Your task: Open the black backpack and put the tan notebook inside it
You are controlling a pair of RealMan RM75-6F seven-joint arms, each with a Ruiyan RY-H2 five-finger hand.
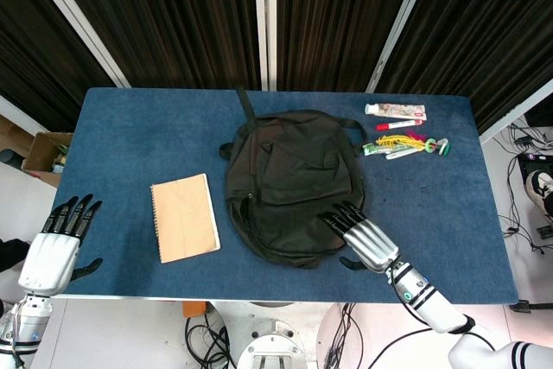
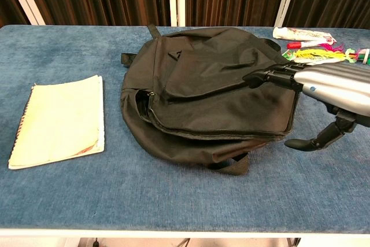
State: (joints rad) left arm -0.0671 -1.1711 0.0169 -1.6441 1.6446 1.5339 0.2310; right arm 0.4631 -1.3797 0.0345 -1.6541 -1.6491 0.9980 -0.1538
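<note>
Resting seemingly on backpack (image 1: pixel 289 183): right hand (image 1: pixel 361 235)

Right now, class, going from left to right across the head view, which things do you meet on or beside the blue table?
Left hand → tan notebook → black backpack → right hand, resting on the backpack's right edge → toothpaste tube and colourful small items.

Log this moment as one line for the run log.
right hand fingers on black backpack | left hand open, off table's near-left edge | tan notebook flat, left of backpack, untouched
</note>
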